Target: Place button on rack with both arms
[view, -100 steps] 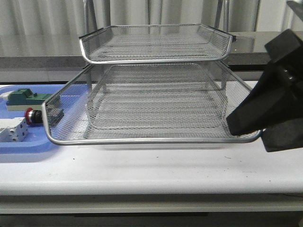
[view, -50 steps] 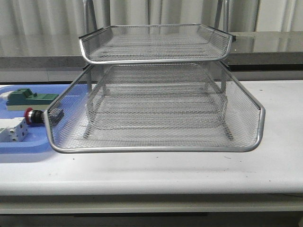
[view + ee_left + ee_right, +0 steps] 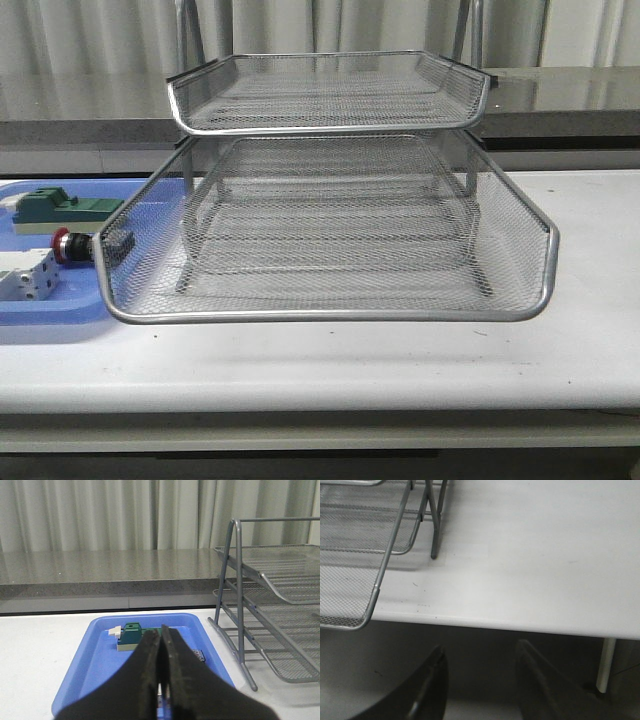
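Waiting at left edge of the front view, the button (image 3: 64, 245) lies in the blue tray (image 3: 40, 318), beside the rack (image 3: 330, 315). Left gripper (image 3: 161, 652) is pressed together, right gripper (image 3: 480, 672) spread; reaching comes next.

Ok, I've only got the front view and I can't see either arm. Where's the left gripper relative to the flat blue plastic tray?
Observer: The left gripper is shut with nothing between its fingers, pointing over the flat blue plastic tray.
Operator: And the right one?
Observer: The right gripper is open and empty, out past the white table's front edge, near the silver wire-mesh rack's front corner.
Operator: Does the left wrist camera show the red-capped push button?
Observer: No red cap shows there. The green block component sits just beyond the fingertips.
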You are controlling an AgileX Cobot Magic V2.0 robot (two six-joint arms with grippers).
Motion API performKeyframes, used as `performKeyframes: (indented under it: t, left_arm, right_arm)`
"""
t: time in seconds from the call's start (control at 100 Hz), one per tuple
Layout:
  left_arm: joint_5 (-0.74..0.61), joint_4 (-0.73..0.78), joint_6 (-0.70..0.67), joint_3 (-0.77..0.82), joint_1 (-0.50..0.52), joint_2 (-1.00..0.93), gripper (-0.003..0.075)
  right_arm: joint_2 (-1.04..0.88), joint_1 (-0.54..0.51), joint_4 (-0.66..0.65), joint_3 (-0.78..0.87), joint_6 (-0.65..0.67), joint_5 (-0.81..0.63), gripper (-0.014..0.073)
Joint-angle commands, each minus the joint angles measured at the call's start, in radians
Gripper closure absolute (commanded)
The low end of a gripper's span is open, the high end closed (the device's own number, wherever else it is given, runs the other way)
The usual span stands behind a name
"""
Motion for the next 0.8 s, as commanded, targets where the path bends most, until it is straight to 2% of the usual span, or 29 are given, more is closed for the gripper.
performKeyframes:
  t: [0.0, 0.11, 0.24, 0.79]
  left_arm:
    - [-0.082, -0.007, 0.001, 0.033, 0.001, -0.032, 0.0741]
    - [-0.082, -0.007, 0.001, 0.033, 0.001, -0.032, 0.0741]
    - [-0.082, -0.007, 0.001, 0.033, 0.001, -0.032, 0.0741]
    - [-0.082, -0.007, 0.001, 0.033, 0.001, -0.032, 0.0741]
  right_arm:
    - [-0.022, 0.000, -0.027, -0.033, 0.002, -0.051, 0.0365]
    - [-0.037, 0.000, -0.027, -0.033, 0.002, -0.051, 0.0503]
    - [-0.038, 0.000, -0.027, -0.033, 0.002, -0.054, 0.0708]
    - [-0.038, 0.000, -0.027, -0.033, 0.002, -0.048, 0.0703]
